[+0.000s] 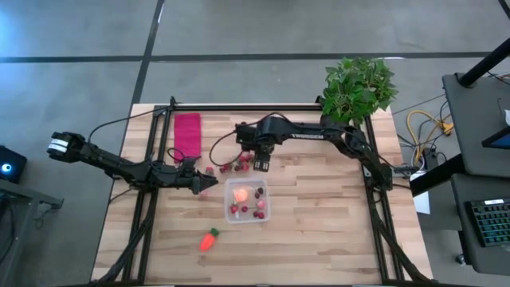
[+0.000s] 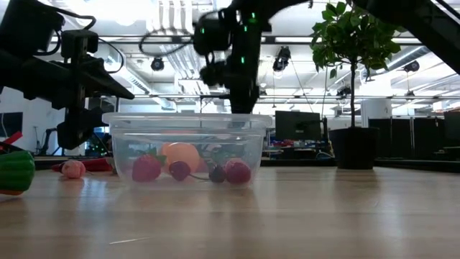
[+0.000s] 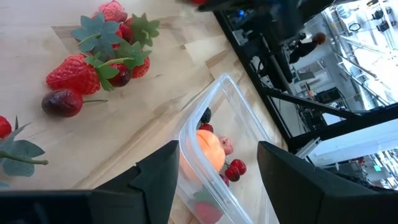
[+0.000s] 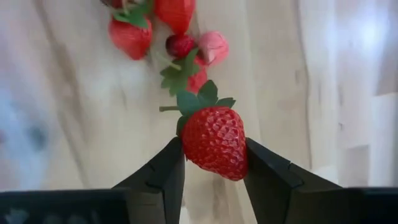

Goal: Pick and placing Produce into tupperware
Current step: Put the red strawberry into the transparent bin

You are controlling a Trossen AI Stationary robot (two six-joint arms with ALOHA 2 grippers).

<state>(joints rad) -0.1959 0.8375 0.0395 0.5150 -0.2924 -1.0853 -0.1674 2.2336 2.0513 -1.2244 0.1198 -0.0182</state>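
The clear tupperware (image 1: 247,200) stands mid-table and holds a pale orange-pink fruit (image 1: 241,194) and a few red berries. More produce, strawberries and dark berries (image 1: 235,165), lies loose on the wood just beyond the tupperware. An orange carrot (image 1: 209,240) lies nearer the front edge. My right gripper (image 1: 261,163) hangs over the loose pile, shut on a red strawberry (image 4: 214,142). My left gripper (image 1: 209,183) waits open beside the tupperware's left wall, and its wrist view looks into the tupperware (image 3: 214,155). My right gripper pinches the strawberry's red body (image 4: 189,146) between its two fingers, one on each side. The fingers come from above, pointing down. The strawberry is lifted clear of the table, with its green leaves (image 4: 198,99) pointing away from the gripper.
A red cloth (image 1: 187,131) lies at the far left of the table. A green potted plant (image 1: 358,86) stands at the far right corner. Bare wood stretches to the right of the tupperware and along the front edge.
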